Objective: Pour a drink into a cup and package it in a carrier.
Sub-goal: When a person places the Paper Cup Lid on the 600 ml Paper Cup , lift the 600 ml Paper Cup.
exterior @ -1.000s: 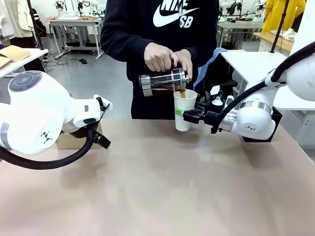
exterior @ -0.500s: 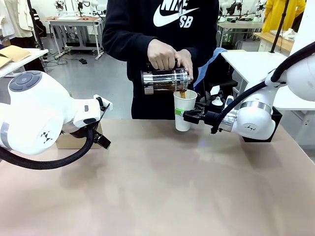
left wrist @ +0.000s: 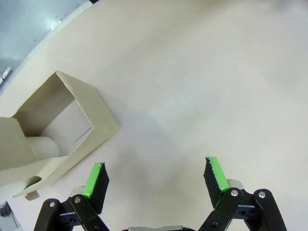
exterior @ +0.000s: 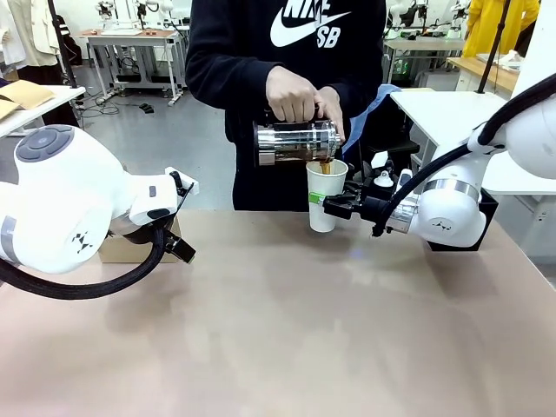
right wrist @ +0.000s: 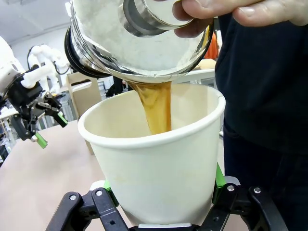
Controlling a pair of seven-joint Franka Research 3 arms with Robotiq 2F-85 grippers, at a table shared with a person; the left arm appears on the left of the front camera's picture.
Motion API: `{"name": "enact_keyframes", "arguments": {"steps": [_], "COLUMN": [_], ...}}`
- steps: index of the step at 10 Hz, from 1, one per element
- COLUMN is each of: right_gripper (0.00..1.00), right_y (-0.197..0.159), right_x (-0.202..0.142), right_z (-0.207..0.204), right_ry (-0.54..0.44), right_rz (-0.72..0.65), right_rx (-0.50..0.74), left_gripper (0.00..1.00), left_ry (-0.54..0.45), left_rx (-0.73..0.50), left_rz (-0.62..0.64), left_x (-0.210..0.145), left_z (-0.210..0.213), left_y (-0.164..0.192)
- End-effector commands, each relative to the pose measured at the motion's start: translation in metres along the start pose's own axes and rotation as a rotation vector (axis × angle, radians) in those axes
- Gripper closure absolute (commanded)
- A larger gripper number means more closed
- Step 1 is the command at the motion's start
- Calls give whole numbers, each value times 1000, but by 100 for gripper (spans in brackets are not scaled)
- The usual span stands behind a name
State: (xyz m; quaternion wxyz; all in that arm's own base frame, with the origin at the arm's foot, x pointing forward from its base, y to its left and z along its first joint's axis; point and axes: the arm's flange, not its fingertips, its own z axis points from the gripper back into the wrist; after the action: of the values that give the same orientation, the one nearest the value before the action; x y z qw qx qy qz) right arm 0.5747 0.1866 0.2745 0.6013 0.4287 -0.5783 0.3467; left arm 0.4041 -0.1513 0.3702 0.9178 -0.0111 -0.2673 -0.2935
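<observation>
White cup (right wrist: 159, 159) inside right gripper (right wrist: 163, 185)

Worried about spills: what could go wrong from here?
1. The drink pours from a tilted glass pitcher just above the cup; a small shift could spill it onto the right gripper.
2. That gripper clamps the paper cup around the middle, so its wall might buckle as it fills.
3. The carrier sits far off by the open left gripper; carrying the lidless cup there could slosh.
</observation>
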Motion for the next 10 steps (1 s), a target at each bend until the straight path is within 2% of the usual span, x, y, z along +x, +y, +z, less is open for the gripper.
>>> {"name": "enact_keyframes", "arguments": {"steps": [1, 10], "right_gripper": [20, 20], "right_y": [1, 1], "right_x": [2, 2], "right_z": [-3, -3], "right_ry": [-4, -4], "right_rz": [2, 2], "right_rx": [-21, -21], "left_gripper": [0, 0], "left_ry": [-1, -1], "left_rx": [-1, -1], "left_rz": [-1, -1], "left_x": [0, 0], "left_z": [0, 0], "left_y": [0, 0]}}
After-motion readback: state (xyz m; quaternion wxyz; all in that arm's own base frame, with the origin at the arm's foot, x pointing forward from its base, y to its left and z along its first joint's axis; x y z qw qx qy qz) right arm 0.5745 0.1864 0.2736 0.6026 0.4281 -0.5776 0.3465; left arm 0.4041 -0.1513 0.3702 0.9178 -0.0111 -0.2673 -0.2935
